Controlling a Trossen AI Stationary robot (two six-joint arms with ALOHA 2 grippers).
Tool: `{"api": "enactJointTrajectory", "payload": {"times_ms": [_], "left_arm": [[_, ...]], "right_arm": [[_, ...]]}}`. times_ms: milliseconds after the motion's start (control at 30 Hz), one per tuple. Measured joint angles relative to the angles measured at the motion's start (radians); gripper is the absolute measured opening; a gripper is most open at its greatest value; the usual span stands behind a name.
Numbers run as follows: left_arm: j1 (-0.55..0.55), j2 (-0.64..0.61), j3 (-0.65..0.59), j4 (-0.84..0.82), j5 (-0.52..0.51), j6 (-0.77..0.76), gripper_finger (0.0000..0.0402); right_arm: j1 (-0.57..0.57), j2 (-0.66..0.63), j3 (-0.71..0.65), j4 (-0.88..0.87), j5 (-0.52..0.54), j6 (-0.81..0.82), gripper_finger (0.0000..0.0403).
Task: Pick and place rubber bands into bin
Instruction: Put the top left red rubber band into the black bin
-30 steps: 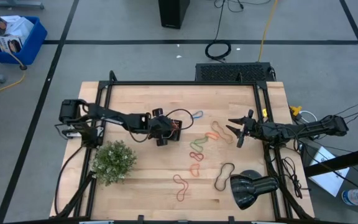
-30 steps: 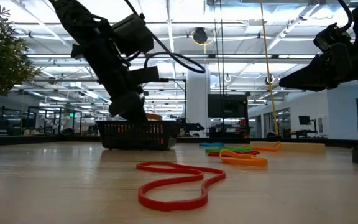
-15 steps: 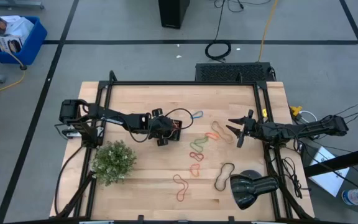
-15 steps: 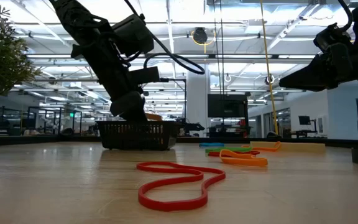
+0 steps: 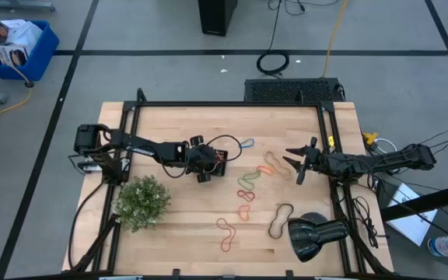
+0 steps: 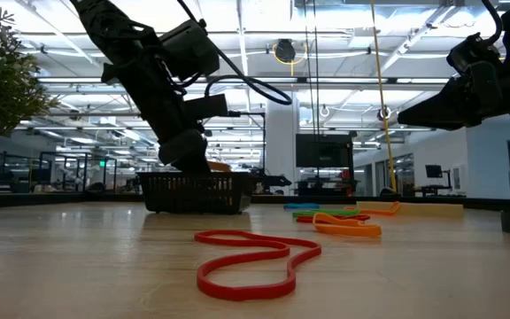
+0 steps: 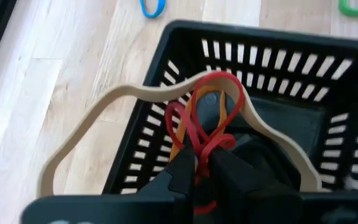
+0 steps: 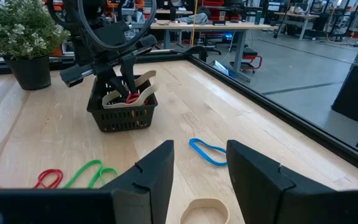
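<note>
I have the left pincer (image 7: 202, 163) down in the bin (image 7: 303, 81), nipped on a red rubber band (image 7: 199, 124) that looks limp and springy, best pinched across one strand, while the right pincer (image 8: 199, 163) waits, fingers apart, above the table (image 5: 177, 225).

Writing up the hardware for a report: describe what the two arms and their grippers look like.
Both arms are slim, dark, jointed tubes mounted at opposite table edges. The left gripper has a boxy black wrist block with a thin black cable looping over it. The right gripper ends in two flat, black, pointed fingers, matte and unmarked. Cables trail from the right arm's base off the table.
</note>
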Motion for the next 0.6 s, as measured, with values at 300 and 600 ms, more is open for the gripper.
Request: {"api": "enactJointTrajectory", "payload": {"times_ms": [300,600], "left_arm": [[-0.001,0.0,0.0,0.033,-0.003,0.018,0.0165],[-0.001,-0.051,0.001,-0.015,0.0,0.015,0.0214]], "right_arm": [[0.0,0.0,0.0,0.0,0.0,-0.003,0.0141],[0.0,0.0,0.0,-0.002,0.0,-0.003,0.0141]]}}
